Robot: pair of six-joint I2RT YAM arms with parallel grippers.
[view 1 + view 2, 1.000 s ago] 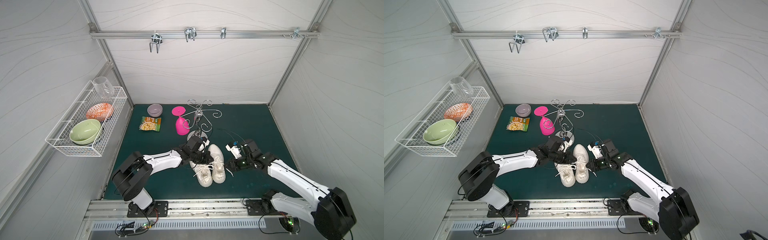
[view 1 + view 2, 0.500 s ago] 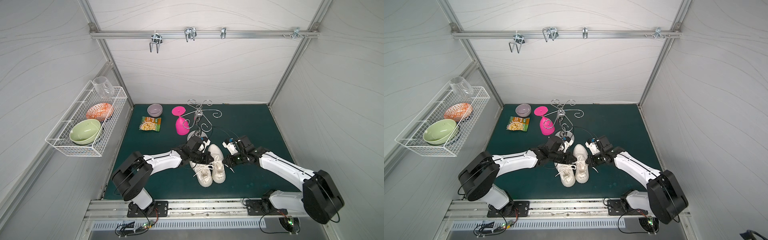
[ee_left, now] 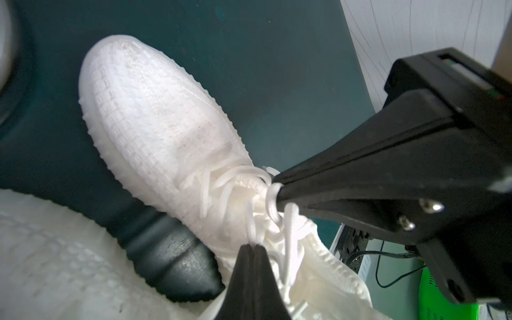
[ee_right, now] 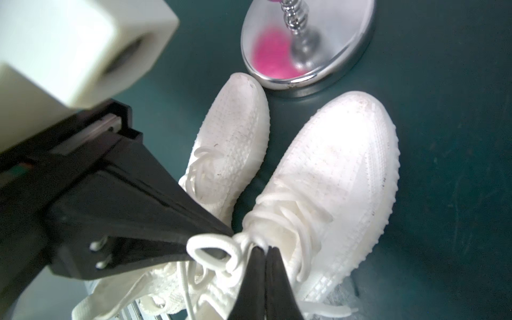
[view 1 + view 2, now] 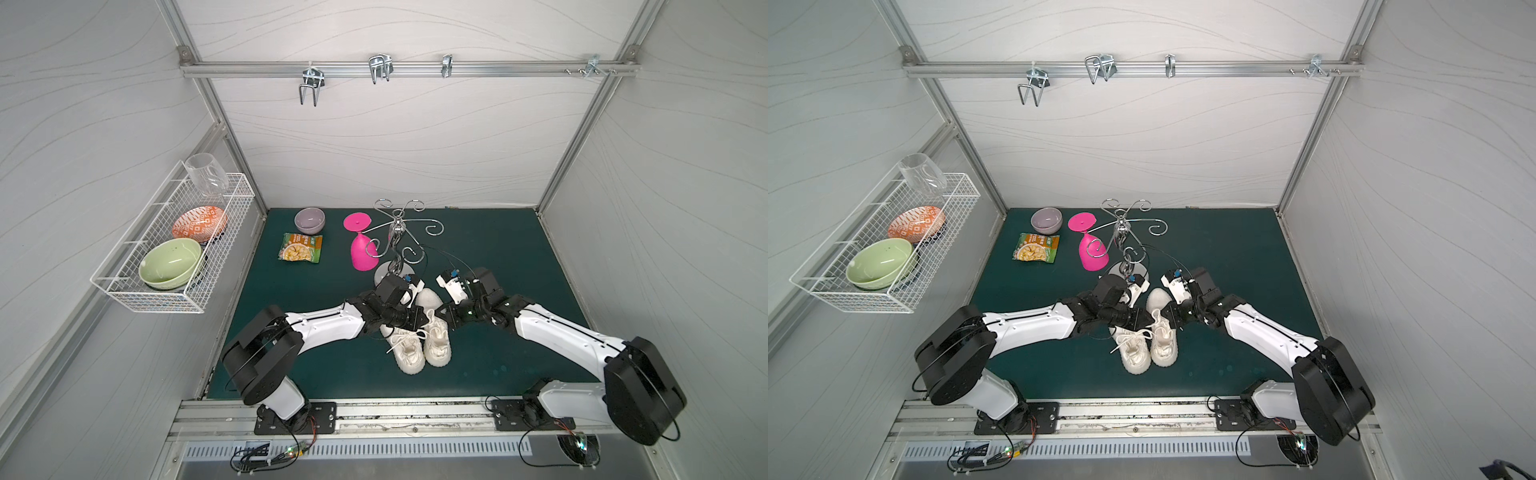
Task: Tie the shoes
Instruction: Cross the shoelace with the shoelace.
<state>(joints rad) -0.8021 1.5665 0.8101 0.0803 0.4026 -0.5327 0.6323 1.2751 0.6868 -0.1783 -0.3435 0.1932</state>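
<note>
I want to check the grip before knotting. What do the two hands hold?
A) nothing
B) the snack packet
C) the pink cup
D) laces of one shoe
D: the left hand and the right hand are both shut on white laces of the same shoe.

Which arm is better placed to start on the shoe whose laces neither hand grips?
Likely left: the free shoe lies on its side of the pair, beneath the left hand; the right hand must cross the held shoe.
</note>
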